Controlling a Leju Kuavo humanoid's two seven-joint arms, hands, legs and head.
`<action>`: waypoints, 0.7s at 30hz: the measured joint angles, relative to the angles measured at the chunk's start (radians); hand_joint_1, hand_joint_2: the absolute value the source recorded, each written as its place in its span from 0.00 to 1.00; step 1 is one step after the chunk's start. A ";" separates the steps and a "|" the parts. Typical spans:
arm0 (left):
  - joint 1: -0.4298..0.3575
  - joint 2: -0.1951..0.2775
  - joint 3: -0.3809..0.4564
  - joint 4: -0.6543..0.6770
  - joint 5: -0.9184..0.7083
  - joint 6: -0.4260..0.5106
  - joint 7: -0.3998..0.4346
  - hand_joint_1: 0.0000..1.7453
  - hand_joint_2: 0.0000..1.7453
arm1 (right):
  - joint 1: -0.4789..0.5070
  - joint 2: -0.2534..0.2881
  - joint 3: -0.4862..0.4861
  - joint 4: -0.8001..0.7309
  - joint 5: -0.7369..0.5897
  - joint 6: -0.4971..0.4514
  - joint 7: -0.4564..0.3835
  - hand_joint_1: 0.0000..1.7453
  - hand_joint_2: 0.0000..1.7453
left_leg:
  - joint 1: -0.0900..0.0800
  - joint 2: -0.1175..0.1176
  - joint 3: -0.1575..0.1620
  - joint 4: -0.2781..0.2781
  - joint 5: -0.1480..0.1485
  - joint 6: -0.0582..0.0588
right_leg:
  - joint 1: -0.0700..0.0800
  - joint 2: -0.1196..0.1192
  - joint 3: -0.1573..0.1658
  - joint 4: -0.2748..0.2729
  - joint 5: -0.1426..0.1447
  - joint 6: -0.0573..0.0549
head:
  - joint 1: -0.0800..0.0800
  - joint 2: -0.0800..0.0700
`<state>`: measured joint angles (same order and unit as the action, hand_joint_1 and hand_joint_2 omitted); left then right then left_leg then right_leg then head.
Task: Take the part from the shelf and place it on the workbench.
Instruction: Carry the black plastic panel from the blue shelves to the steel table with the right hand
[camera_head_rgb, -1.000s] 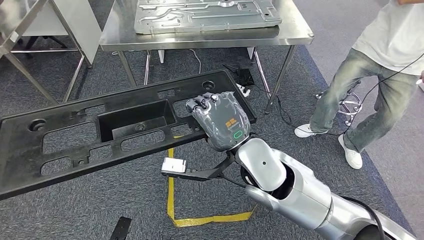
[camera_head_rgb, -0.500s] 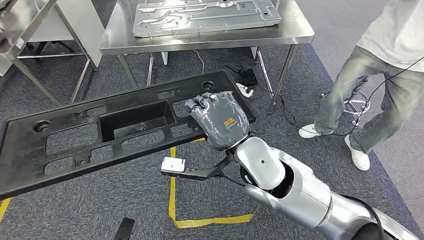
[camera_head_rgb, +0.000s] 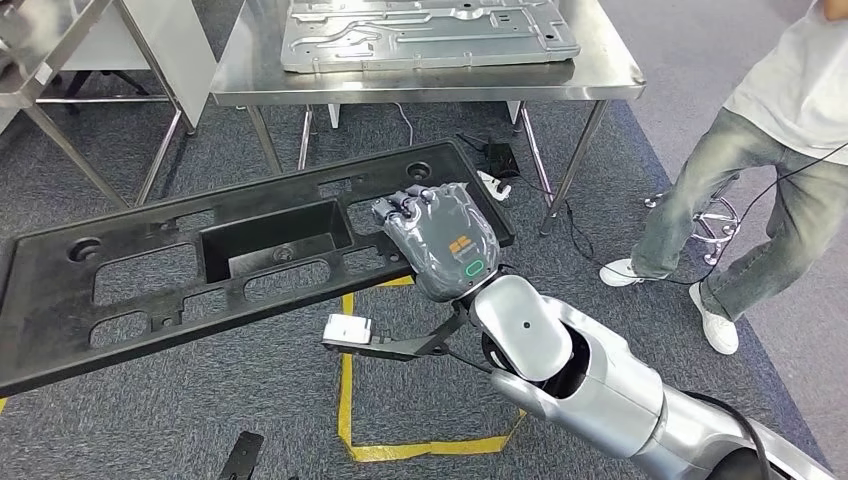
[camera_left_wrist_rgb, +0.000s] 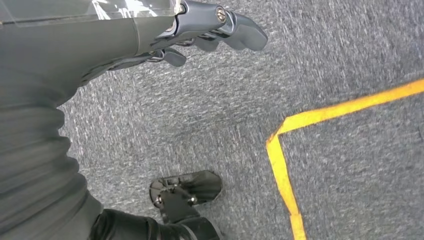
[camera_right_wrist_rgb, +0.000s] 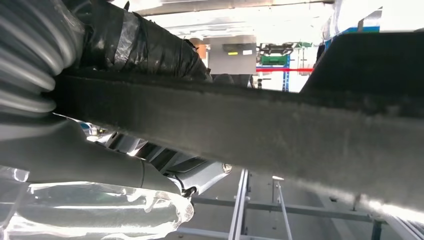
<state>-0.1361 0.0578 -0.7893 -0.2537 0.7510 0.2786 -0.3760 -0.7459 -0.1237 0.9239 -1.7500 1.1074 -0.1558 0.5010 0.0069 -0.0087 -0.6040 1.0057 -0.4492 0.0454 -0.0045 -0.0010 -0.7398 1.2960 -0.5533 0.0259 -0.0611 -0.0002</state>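
Gripping the long black plastic panel (camera_head_rgb: 200, 270) at its right end, the right hand (camera_head_rgb: 440, 240) held it clear of the grey carpet floor (camera_head_rgb: 560, 270), with its fingers (camera_head_rgb: 405, 205) curled over the panel's top face beside the deep rectangular recess. In the head view the panel stretched from the hand toward 9 o'clock, tilted so that its far edge ran up gently toward the right. Seen from the right wrist, the panel's rough dark edge (camera_right_wrist_rgb: 240, 125) crossed just in front of the hand's ribbed grey cover (camera_right_wrist_rgb: 25, 60).

At 12 o'clock stood the stainless steel bench (camera_head_rgb: 250, 75), carrying a flat grey pressed-metal plate (camera_head_rgb: 430, 35), well apart from the panel. A person in jeans and white shoes (camera_head_rgb: 740, 210) stood at 3 o'clock, near a tangle of black cables (camera_head_rgb: 500, 160) on the floor. Yellow tape lines (camera_head_rgb: 345, 400) marked the carpet beneath the panel.

From the left wrist, the left hand (camera_left_wrist_rgb: 200, 30) hung over the carpet and a yellow tape corner (camera_left_wrist_rgb: 282, 150), holding nothing, its dark fingers (camera_left_wrist_rgb: 240, 30) loosely spread.
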 joint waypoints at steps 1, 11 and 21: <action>0.001 0.000 0.000 0.000 0.000 0.000 0.000 0.00 1.00 | 0.001 0.000 0.000 0.000 0.000 0.000 0.000 1.00 1.00 | 0.000 -0.002 0.004 0.002 -0.004 -0.001 | 0.000 0.000 0.010 -0.038 0.035 -0.002 | 0.000 0.000; -0.003 -0.002 -0.005 0.000 0.000 0.000 -0.001 0.00 1.00 | -0.003 -0.001 0.000 -0.003 0.003 0.002 0.004 1.00 1.00 | -0.003 -0.001 -0.023 0.091 -0.072 -0.045 | -0.004 0.002 0.131 -0.280 0.124 -0.045 | -0.006 0.000; -0.001 -0.002 -0.006 0.000 0.001 -0.002 -0.001 0.00 1.00 | 0.000 -0.002 0.000 -0.004 0.003 0.006 0.007 1.00 1.00 | -0.009 0.005 -0.024 0.014 0.009 -0.029 | 0.002 0.004 0.160 -0.274 0.088 -0.035 | -0.006 0.000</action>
<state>-0.1373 0.0553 -0.7957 -0.2537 0.7523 0.2766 -0.3768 -0.7458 -0.1260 0.9239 -1.7537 1.1105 -0.1498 0.5082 -0.0021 -0.0042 -0.6284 1.0199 -0.4404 0.0160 -0.0020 0.0030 -0.5797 1.0217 -0.4652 -0.0094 -0.0671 -0.0004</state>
